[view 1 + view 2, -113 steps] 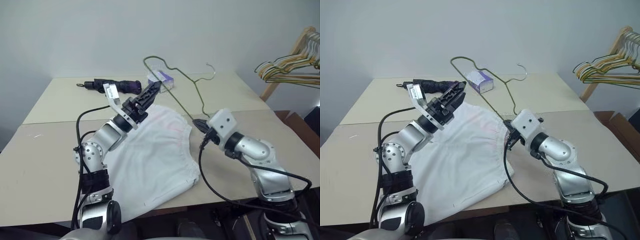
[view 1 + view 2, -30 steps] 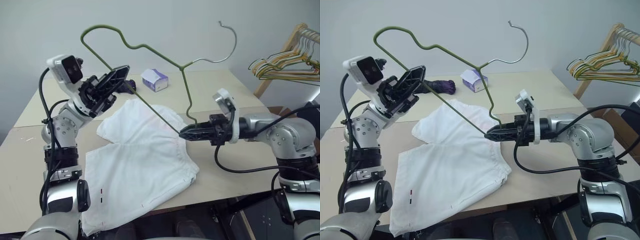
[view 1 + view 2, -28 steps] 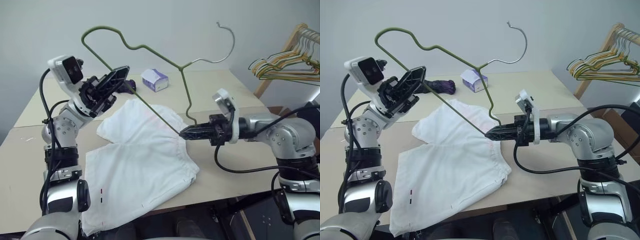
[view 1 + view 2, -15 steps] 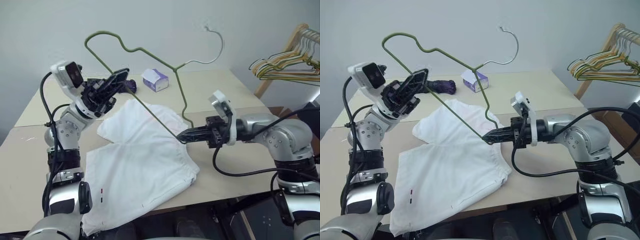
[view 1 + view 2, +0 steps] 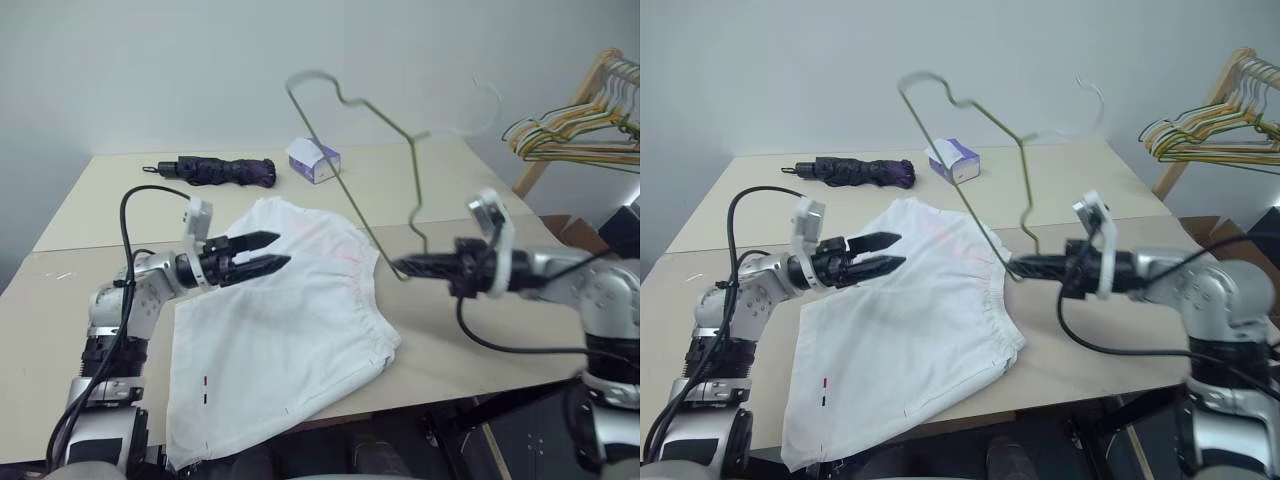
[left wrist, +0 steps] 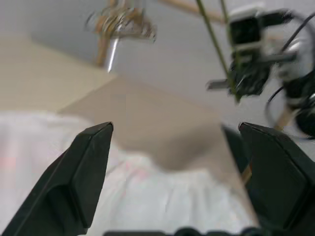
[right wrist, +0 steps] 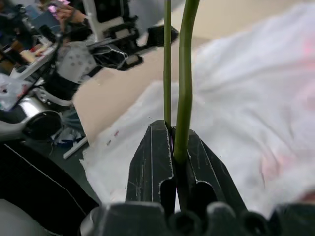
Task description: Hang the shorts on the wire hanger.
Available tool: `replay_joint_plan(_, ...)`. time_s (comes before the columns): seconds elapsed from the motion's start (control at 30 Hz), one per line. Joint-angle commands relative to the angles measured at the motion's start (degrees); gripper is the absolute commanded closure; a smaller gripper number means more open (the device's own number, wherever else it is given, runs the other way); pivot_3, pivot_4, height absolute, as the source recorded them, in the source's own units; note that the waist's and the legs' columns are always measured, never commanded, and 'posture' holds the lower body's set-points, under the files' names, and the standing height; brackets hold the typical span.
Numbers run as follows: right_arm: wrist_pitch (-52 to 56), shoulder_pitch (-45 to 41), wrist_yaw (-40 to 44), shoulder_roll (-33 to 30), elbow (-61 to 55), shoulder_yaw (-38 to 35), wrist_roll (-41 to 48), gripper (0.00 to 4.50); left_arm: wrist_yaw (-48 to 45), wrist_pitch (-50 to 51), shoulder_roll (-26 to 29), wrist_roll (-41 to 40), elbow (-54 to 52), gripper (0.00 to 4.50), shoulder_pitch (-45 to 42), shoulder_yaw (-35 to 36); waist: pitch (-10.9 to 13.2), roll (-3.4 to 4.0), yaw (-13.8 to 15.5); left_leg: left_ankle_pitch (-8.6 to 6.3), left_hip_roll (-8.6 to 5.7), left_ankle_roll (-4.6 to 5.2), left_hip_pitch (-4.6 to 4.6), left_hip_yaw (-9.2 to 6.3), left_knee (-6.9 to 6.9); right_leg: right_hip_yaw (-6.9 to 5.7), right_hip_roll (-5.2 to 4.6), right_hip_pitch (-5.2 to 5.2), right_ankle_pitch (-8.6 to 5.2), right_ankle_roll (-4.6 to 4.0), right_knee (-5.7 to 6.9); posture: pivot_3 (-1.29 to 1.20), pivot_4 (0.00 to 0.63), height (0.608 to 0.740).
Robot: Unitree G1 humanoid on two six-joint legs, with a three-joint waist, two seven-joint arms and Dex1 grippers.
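Right end effector (image 5: pixel 402 268) clamped on wire hanger (image 5: pixel 352 200); left end effector (image 5: pixel 272 251) spread wide above shorts (image 5: pixel 290 340).

The shorts (image 5: pixel 285 320) are spread on the counter (image 5: pixel 70 300), overhanging its near edge. The left tool (image 5: pixel 268 252) is held over their left part. To their right, the wire hanger (image 5: pixel 352 195) is raised above the counter by the right tool (image 5: pixel 400 266). Behind them, a box (image 5: pixel 314 160) and a folded umbrella (image 5: pixel 220 171) are set.
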Motion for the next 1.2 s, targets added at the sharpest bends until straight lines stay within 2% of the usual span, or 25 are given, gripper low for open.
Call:
replay_joint_plan(0.03, 4.2, 5.1, 1.5, -6.1, -1.4, -4.4, 2.7, 4.50, 0.2, -5.0, 2.5, 5.6, -2.7, 0.07, 0.7, -2.4, 0.0, 0.00, 0.0, 0.00, 0.00, 0.00, -0.02, 0.01, 0.00, 0.01, -0.01, -0.02, 0.00, 0.00, 0.00, -0.14, 0.000, 0.740)
replay_joint_plan(0.13, 4.0, 15.3, 8.4, -13.9, -0.9, -7.1, 3.0, 4.50, -2.7, -8.2, 5.5, 8.8, -5.3, 0.07, 3.1, -4.8, 0.0, 0.02, 0.0, 0.00, 0.02, 0.00, -0.01, 0.12, 0.00, -0.01, 0.01, -0.01, -0.01, -0.01, -0.02, -0.14, 0.000, 0.740)
replay_joint_plan(0.2, 4.8, 18.6, 12.1, -17.1, 1.3, -7.4, 4.2, 4.50, -3.6, -9.5, 6.2, 9.8, -6.0, 0.07, 3.8, -5.8, 0.0, 0.03, -0.2, -0.02, 0.04, 0.03, 0.02, 0.31, 0.00, -0.01, 0.01, 0.00, -0.04, -0.04, -0.03, -0.14, 0.000, 0.740)
replay_joint_plan(0.37, 0.4, 24.7, 24.6, -25.4, 9.3, 1.6, -1.5, 4.50, -4.3, -9.6, 6.0, 9.9, -7.2, 0.07, 3.9, -6.9, 0.0, 0.04, -0.6, -0.02, 0.08, 0.04, 0.35, 0.47, 0.00, 0.14, 0.03, 0.20, -0.11, 0.19, -0.03, -0.14, 0.000, 0.740)
replay_joint_plan(0.5, -3.8, 20.8, 26.8, -24.3, 16.7, 10.0, -8.3, 4.50, -4.5, -9.7, 5.7, 10.0, -7.6, 0.07, 3.8, -7.5, 0.0, 0.07, -0.8, -0.02, 0.12, 0.04, 0.37, 0.50, 0.00, 0.23, 0.07, 0.13, -0.20, 0.33, -0.02, -0.13, 0.000, 0.740)
replay_joint_plan(0.67, -5.7, 15.0, 27.7, -21.0, 23.6, 15.8, -13.4, 4.50, -4.4, -9.3, 6.2, 10.0, -9.0, 0.07, 4.6, -7.5, 0.0, 0.14, -0.4, -0.03, 0.07, 0.05, 0.29, 0.45, 0.00, 0.32, 0.06, 0.06, -0.07, 0.14, -0.01, -0.11, 0.000, 0.740)
replay_joint_plan(1.1, -7.4, 10.6, 31.4, -17.1, 26.6, 17.0, -15.7, 4.50, -3.1, -9.1, 6.6, 9.5, -11.6, 0.07, 6.5, -6.6, 0.0, 0.16, 0.1, -0.03, 0.06, 0.05, 0.32, 0.50, 0.00, 0.29, 0.07, 0.09, -0.06, 0.15, 0.02, -0.09, 0.000, 0.740)
replay_joint_plan(1.2, -8.7, 10.0, 34.6, -17.6, 26.4, 18.9, -16.6, 4.50, -2.7, -9.3, 6.5, 9.6, -11.8, 0.07, 7.1, -6.8, 0.0, 0.19, 0.2, -0.03, 0.04, 0.06, 0.32, 0.49, 0.00, 0.30, 0.07, 0.09, -0.05, 0.16, 0.03, -0.09, 0.000, 0.740)
